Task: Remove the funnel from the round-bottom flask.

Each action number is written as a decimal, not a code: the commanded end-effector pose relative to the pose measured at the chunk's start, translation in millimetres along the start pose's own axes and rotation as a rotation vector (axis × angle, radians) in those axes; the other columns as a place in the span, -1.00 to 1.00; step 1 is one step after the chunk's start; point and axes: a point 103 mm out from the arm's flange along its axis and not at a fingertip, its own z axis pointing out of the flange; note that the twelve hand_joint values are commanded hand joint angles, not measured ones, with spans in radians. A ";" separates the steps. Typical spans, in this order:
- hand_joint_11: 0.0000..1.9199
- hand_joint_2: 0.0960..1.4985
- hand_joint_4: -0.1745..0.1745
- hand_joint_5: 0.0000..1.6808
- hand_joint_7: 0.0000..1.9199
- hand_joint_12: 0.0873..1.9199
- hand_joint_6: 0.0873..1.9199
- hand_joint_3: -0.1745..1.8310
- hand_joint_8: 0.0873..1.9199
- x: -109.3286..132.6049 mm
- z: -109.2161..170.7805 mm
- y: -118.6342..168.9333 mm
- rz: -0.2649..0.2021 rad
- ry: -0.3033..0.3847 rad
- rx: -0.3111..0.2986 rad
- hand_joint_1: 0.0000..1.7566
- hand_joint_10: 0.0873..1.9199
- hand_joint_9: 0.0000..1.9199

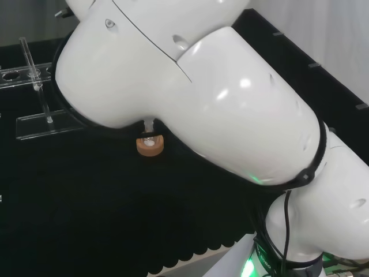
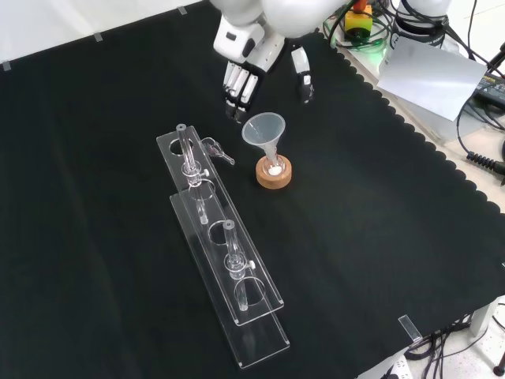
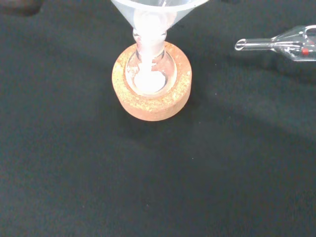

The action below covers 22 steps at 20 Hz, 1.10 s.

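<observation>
So here's where we're at: the funnel is sitting stem-down in the little round flask, and the flask sits in a cork ring near the middle of the black cloth. Our hand hangs just behind the funnel in the front view, fingers straight and pointing down, thumb spread off to the side. It's open and holding nothing, not touching the funnel as far as we can tell.

Handling-wise, we'd guess the funnel is thin clear plastic or glass, so very light, stiff and pretty slick. The flask under it looks small and light too, so it could easily ride up with the funnel or tip out of the ring if the stem sticks in the neck. There's something white in the bottom of the flask, so tipping would be messy.

Best spot to grab, we reckon, is the wide cone near its rim, fingers on one side and thumb on the other, staying off the thin stem.

The funnel's long axis is about vertical, mouth up, stem down, maybe leaning slightly. So the pull should go straight up along it.

A clear rack lies just left of the ring in the front view, and a small glass piece lies on the cloth nearby.
</observation>
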 end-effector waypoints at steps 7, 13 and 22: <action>-0.55 -0.14 -0.22 -0.83 -1.00 0.47 -1.00 -0.61 -0.47 0.6 9.9 28.7 -0.015 -0.015 0.058 -0.33 -0.17 -0.73; -0.54 -0.13 -0.21 -0.82 -1.00 0.47 -1.00 -0.61 -0.45 -0.1 16.8 35.5 -0.022 -0.017 0.076 -0.33 -0.18 -0.71; -0.53 -0.13 -0.18 -0.82 -1.00 0.46 -1.00 -0.61 -0.44 0.7 22.9 43.1 -0.026 -0.061 0.084 -0.31 -0.19 -0.70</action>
